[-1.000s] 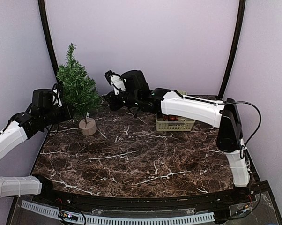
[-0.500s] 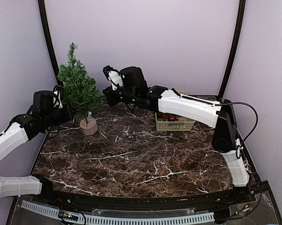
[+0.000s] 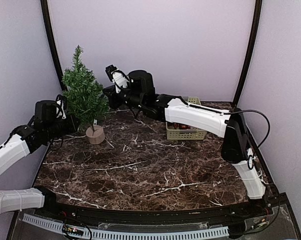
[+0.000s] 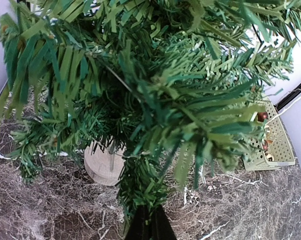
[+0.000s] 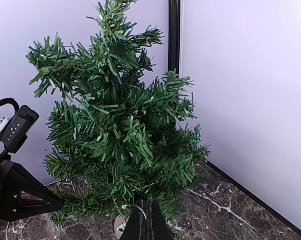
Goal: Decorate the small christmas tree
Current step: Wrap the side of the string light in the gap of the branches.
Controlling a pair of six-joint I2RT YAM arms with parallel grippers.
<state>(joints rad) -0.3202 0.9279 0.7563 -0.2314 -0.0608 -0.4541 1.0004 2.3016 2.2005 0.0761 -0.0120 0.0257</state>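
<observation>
The small christmas tree stands at the back left on its round tan base. It fills the left wrist view and the right wrist view. My left gripper is at the tree's lower left, shut on a low branch. It also shows in the right wrist view. My right gripper is at the tree's right side. Its jaws are shut with a thin thread with a gold bead curling out of them. What hangs on the thread is hidden.
A pale green basket with red and brown ornaments stands at the back right, also in the left wrist view. A white tag hangs at the trunk. The back wall and a black corner post are close behind the tree.
My right arm has reached further left and a little up, bringing its gripper close to the tree's right side. The left gripper has stayed on the low branch.
</observation>
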